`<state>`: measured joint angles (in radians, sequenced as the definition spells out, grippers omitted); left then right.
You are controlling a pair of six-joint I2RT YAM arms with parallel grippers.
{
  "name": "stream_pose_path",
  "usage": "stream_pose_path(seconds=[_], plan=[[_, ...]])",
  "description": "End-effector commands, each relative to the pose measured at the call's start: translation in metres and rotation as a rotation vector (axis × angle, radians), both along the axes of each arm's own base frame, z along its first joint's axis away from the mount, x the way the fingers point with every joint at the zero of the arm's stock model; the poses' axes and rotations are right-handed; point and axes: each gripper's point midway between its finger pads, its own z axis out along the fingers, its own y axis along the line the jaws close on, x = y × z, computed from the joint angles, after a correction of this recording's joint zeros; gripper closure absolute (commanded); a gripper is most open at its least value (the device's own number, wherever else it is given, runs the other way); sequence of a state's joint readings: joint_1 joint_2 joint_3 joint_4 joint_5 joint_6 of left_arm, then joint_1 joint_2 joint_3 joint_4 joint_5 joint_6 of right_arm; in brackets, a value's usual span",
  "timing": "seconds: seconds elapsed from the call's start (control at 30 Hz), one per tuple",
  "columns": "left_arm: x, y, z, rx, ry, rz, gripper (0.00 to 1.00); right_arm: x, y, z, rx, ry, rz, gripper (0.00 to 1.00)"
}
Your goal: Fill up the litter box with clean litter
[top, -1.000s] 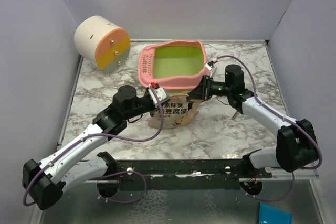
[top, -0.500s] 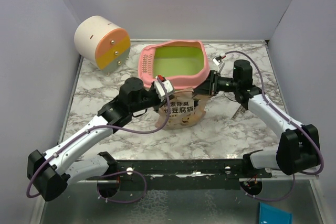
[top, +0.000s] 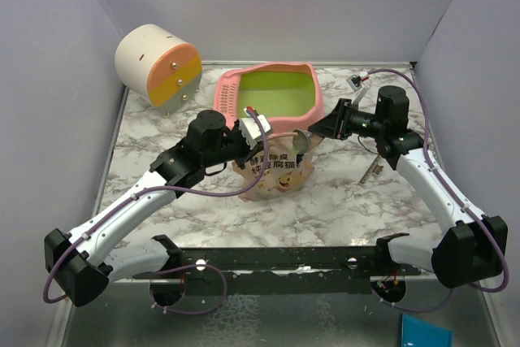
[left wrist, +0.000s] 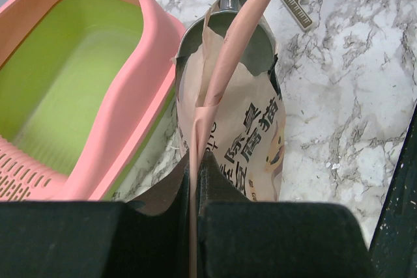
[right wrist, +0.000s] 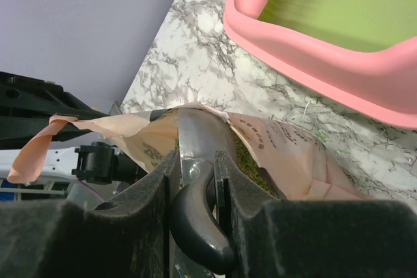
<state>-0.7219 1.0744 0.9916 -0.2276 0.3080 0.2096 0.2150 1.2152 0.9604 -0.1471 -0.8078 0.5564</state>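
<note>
The pink litter box (top: 230, 97) with its bare lime-green basin stands at the table's back. It also shows in the left wrist view (left wrist: 140, 89) and the right wrist view (right wrist: 339, 63). In front of it stands the beige pouch (top: 276, 175). My left gripper (top: 246, 131) is shut on the pouch's top edge (left wrist: 225, 63). My right gripper (top: 327, 129) is shut on the handle of a grey scoop (right wrist: 199, 141), whose bowl (left wrist: 228, 34) sits in the pouch's mouth. Green clean litter (right wrist: 251, 164) shows inside the pouch.
A cream-and-orange cylinder (top: 158, 64) lies at the back left. A small flat tag lies on the marble right of the pouch. A few stray granules (right wrist: 313, 118) lie beside the box. Grey walls close in the sides and back.
The right gripper has lifted and shifted right with the scoop. The right arm has drawn back to the right, keeping the scoop at the pouch's mouth.
</note>
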Motion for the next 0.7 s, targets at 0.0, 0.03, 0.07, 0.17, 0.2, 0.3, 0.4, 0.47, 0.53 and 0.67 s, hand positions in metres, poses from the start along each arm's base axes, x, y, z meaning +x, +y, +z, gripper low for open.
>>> stream_pose_path(seconds=[0.0, 0.03, 0.07, 0.17, 0.2, 0.3, 0.4, 0.47, 0.53, 0.67], plan=[[0.007, 0.004, 0.075, -0.094, -0.161, 0.024, 1.00, 0.011, -0.004, 0.022, 0.019, -0.060, -0.055, 0.99], [0.007, 0.006, 0.078, -0.086, -0.171, 0.028, 1.00, 0.011, -0.003, 0.020, 0.028, -0.050, -0.052, 0.99], [0.007, 0.008, 0.080, -0.076, -0.181, 0.034, 1.00, 0.011, -0.002, 0.018, 0.036, -0.040, -0.050, 0.99], [0.006, 0.014, 0.086, -0.049, -0.207, 0.036, 1.00, 0.011, 0.002, 0.013, 0.068, 0.001, -0.038, 0.99], [0.005, 0.015, 0.088, -0.040, -0.214, 0.032, 1.00, 0.011, 0.003, 0.011, 0.077, 0.012, -0.037, 0.99], [0.001, 0.017, 0.088, -0.016, -0.226, 0.009, 1.00, 0.010, 0.004, 0.007, 0.101, 0.042, -0.046, 0.99], [-0.003, 0.016, 0.085, -0.004, -0.229, -0.018, 1.00, 0.010, 0.005, 0.002, 0.123, 0.075, -0.053, 0.99], [-0.005, 0.018, 0.084, -0.001, -0.240, -0.025, 1.00, 0.010, 0.006, 0.000, 0.144, 0.094, -0.051, 0.99], [-0.006, 0.021, 0.084, 0.002, -0.258, -0.018, 1.00, 0.010, 0.007, -0.002, 0.163, 0.108, -0.051, 0.99], [-0.008, 0.025, 0.083, -0.009, -0.286, -0.009, 1.00, 0.013, 0.008, -0.002, 0.194, 0.115, -0.059, 0.99]])
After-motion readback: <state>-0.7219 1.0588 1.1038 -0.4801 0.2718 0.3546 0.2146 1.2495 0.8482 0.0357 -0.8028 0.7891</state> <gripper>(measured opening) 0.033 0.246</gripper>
